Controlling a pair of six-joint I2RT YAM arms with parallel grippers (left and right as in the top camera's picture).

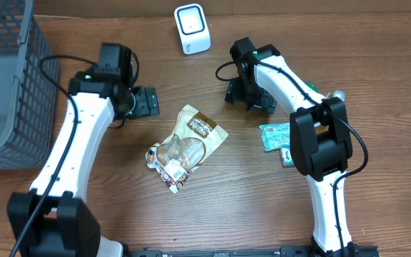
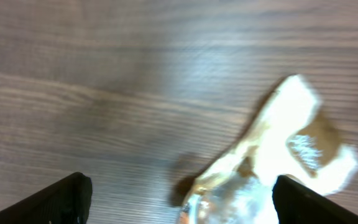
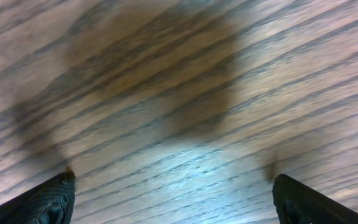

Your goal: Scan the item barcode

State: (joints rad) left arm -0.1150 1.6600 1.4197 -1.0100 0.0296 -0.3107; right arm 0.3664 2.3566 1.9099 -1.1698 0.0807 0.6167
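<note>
The left gripper [image 2: 180,200] is spread wide with nothing between its fingers; bare table [image 2: 92,93] and the snack bag show there in the left wrist view. Just beyond the fingertips, toward the right finger's side, lies the snack bag [image 2: 278,155]. It rests flat on the wood, near the gripper but not touching it. The overhead view shows the same: the bag is free on the table, close in front of the left gripper.

Farther off, the right gripper [image 3: 176,199] is also spread wide and empty over bare wood, with the bag well to its side. Behind that arm lie some teal packets [image 1: 275,135]. Farthest from both grippers, up between them, stands the white scanner [image 1: 192,28].

By my reading the scan is not in hand now: nothing is held or faces the scanner. Whether this bag has had its pass cannot be told. If not, grasping, lifting and presenting its barcode all remain.
</note>
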